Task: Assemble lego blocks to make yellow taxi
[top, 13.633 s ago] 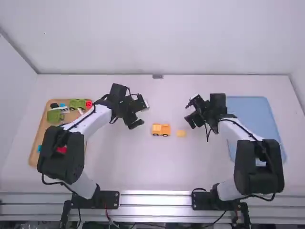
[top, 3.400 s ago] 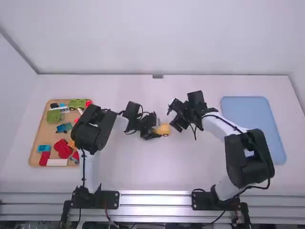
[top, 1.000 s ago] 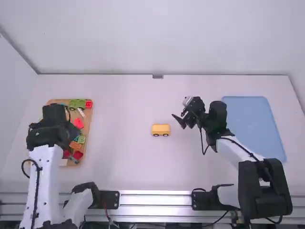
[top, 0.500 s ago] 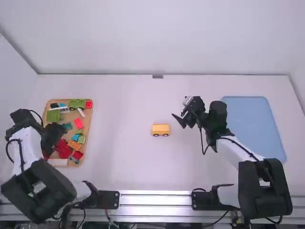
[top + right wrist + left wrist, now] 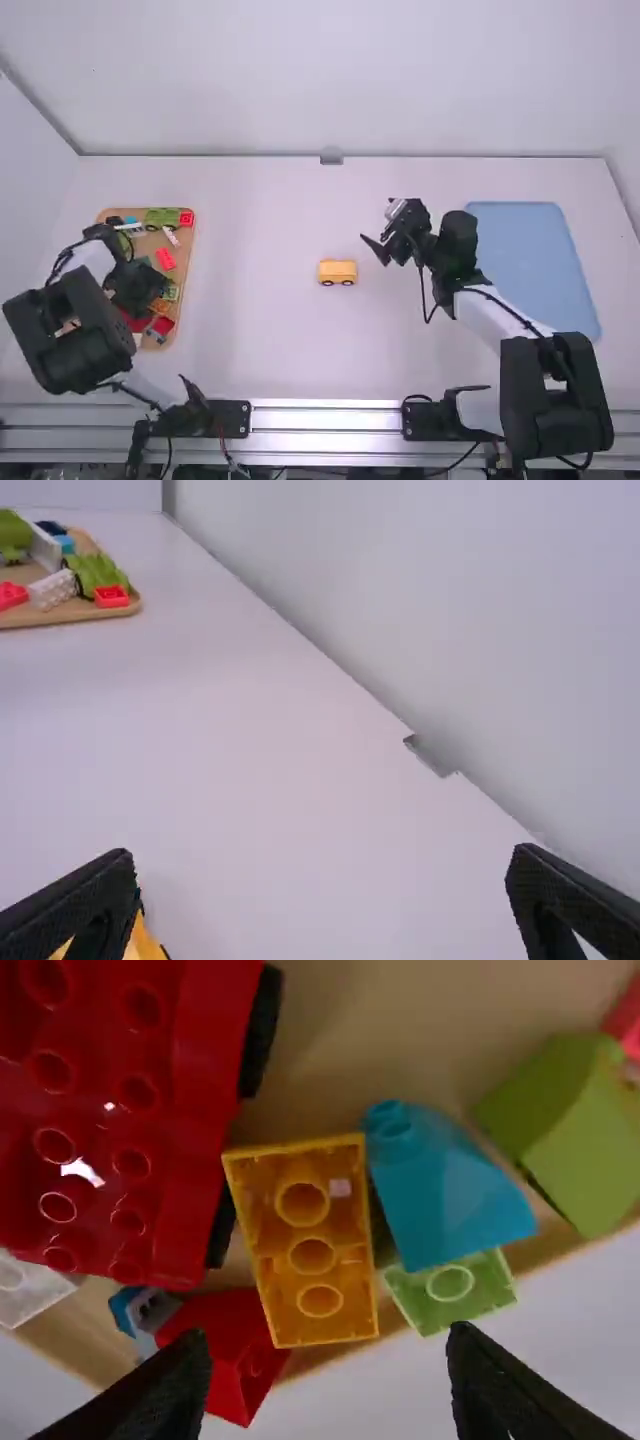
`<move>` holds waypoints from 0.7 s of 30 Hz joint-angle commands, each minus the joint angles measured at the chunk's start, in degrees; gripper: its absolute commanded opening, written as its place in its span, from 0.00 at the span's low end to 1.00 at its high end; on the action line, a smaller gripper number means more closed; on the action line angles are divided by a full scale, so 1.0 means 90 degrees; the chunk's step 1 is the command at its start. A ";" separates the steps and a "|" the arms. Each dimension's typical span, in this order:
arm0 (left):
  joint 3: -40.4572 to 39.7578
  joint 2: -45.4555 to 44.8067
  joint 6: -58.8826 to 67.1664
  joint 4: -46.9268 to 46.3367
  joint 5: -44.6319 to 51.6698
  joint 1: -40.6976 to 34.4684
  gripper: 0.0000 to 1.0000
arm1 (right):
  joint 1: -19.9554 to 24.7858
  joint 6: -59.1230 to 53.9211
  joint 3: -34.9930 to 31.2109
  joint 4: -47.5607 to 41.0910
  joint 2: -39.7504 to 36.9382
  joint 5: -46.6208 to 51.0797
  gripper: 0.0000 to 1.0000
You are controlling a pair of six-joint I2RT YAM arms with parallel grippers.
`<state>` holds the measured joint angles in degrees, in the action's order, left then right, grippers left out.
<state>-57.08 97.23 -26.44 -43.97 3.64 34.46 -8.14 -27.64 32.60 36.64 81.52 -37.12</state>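
- Fingers of the left gripper (image 5: 325, 1345) are spread, with the orange block (image 5: 312, 1250) framed between and beyond the tips; by judgement, room is thereby given for its long sides to be straddled.
- The block is seated studs-down among other pieces: the red wheeled piece (image 5: 100, 1110) at one long side, the blue piece (image 5: 450, 1190) and the light green block (image 5: 450, 1290) at the other. Finger clearance is judged tight; neighbours could be nudged or pinched along with it.
- All these are contained in the wooden tray (image 5: 380, 1050), which is judged to serve as the parts supply.
- Fingers of the right gripper (image 5: 320, 870) are parted and empty. The gripper is held above the table (image 5: 270, 340), near the yellow wheeled body (image 5: 338, 272), where steadying help could presumably be offered.
- The body is stood upright on its wheels at mid-table, within apparent reach of both arms; it is judged part-built, with a further block to be pressed on top.
- The blue tray (image 5: 535, 270) is placed beyond the right gripper, possibly for the finished taxi. Its purpose cannot be confirmed.
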 commanded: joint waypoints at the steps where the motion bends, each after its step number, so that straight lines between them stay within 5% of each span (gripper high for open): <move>1: -0.0163 0.0019 -0.0367 -0.0068 -0.0539 -0.0041 0.63 | -0.0017 0.0092 -0.0041 0.0063 -0.0104 -0.0112 0.98; 15: 0.0151 0.0019 -0.0410 0.0342 -0.0687 -0.0049 0.44 | -0.0017 0.0379 -0.0041 0.0391 -0.0104 -0.0359 0.98; 21: 0.0369 0.0019 -0.0347 0.0726 -0.0646 -0.0032 0.46 | -0.0019 0.0376 -0.0041 0.0386 -0.0104 -0.0420 0.98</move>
<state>-54.61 97.30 -30.04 -37.36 -2.00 34.13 -8.14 -24.77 32.60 40.01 81.52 -40.12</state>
